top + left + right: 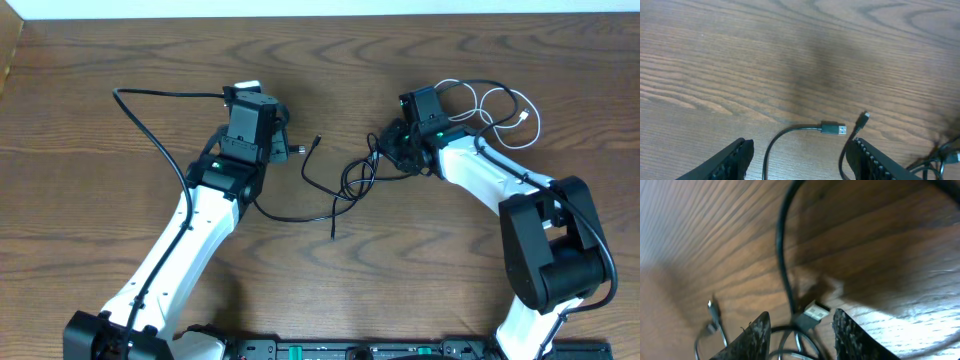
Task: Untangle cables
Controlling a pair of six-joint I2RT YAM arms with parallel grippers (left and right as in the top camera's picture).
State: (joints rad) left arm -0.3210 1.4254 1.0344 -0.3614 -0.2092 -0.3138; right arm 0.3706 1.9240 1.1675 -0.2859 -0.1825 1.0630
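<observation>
Left pincer (pixel 800 147) released, high above a black plug (pixel 833 129) on the surface (pixel 740 60); right pincer (pixel 801 316) released too, astride tangled black cables (pixel 781 255)

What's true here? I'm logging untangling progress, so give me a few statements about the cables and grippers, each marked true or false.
The white cable lies in loops by the right arm. True.
The left gripper is shut on a plug. False: it is open, and the USB plug lies loose on the table.
The right gripper holds the white cable. False: it is open over black cables.
The black cables lie tangled between the grippers. True.
</observation>
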